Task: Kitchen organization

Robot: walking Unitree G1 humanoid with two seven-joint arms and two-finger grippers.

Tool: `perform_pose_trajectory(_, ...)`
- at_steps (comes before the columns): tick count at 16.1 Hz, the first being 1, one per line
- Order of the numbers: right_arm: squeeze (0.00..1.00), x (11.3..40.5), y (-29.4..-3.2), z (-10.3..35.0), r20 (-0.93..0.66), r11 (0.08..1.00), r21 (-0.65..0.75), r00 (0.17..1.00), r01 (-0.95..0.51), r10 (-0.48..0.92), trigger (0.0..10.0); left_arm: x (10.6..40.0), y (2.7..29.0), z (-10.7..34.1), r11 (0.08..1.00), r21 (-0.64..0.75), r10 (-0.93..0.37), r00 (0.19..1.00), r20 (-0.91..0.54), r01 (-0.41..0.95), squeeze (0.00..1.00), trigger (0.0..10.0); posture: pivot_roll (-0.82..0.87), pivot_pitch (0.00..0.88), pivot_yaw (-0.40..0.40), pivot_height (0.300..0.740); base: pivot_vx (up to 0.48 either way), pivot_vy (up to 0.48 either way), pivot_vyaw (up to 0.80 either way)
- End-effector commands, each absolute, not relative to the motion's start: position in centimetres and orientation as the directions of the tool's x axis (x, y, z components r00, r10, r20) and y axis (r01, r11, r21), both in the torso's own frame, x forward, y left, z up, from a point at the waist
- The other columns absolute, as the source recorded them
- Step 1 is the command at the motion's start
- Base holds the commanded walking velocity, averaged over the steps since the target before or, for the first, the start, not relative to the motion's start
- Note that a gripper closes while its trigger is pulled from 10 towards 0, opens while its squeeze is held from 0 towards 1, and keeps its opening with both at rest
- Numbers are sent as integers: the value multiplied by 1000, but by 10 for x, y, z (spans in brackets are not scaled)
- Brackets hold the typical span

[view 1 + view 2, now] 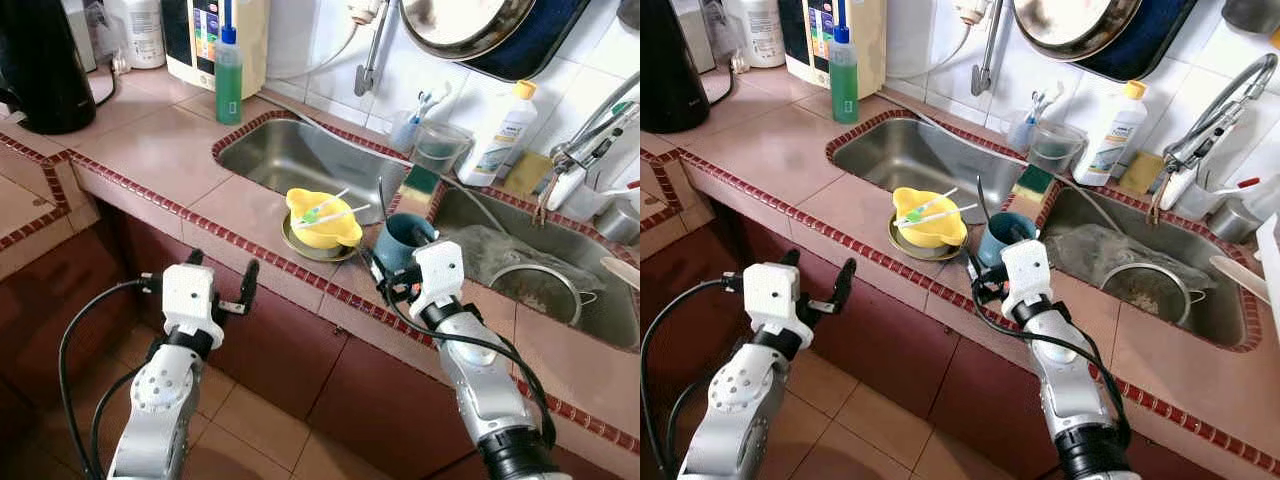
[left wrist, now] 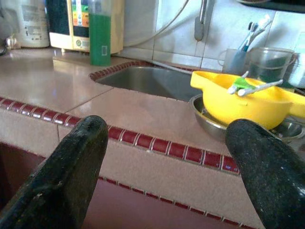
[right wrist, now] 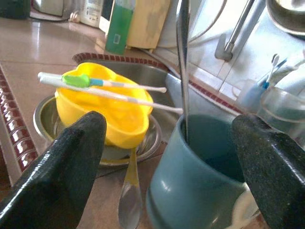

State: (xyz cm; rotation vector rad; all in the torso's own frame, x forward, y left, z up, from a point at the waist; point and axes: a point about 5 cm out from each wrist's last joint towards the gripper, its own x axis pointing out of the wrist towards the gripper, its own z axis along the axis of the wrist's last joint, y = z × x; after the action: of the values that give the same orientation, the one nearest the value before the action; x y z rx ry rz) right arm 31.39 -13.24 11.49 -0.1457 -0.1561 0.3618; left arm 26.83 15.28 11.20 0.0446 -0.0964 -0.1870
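Head views: left gripper (image 1: pixel 222 288) hangs a little above counter height, out in front of the dark cabinet, fingers spread wide, nothing between them. Left wrist view looks across the red-tiled counter lip toward the bowl.

Right gripper (image 1: pixel 385 268) sits at counter height, just at the blue mug (image 1: pixel 403 242). Right wrist view: both black fingers (image 3: pixel 71 162) wide apart, mug straddled between them but no contact that I can make out. Nothing held yet.

Mug stands upright on the tile strip between the two sinks, a thin metal utensil handle (image 3: pixel 183 57) sticking up out of it. A spoon (image 3: pixel 128 200) lies flat on the counter just beside the mug, its handle running under the bowl.

Just beyond: yellow bowl (image 1: pixel 322 218) nested in a shallow steel dish (image 1: pixel 310 250), two toothbrushes (image 3: pixel 102 86) laid across its rim.

Farther: left sink (image 1: pixel 290 155) with a green sponge (image 1: pixel 420 180) at its corner; right sink (image 1: pixel 560 250) with a strainer (image 1: pixel 535 290). Green bottle (image 1: pixel 229 80) and white bottle (image 1: pixel 505 130) at the back wall.

Judgement: step in hand is the approach to grasp the mug. Next move calls for easing forward until the fingers flank the mug body, closing squarely, then lifting straight so the utensil inside does not tip out or catch the bowl.
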Motion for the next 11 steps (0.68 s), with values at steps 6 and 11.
perform_pose_trajectory(6,0,342,-152,138,154,933,-212,933,-292,327,10000,277,117,131,910,129,-409,904,123,394,0,10000,52,0,-141,740,0,0,0)
perform_pose_trajectory(11,0,355,-155,139,103,916,-218,926,-336,364,10000,266,96,139,831,200,-548,828,124,520,0,10000,63,0,-145,740,0,0,0)
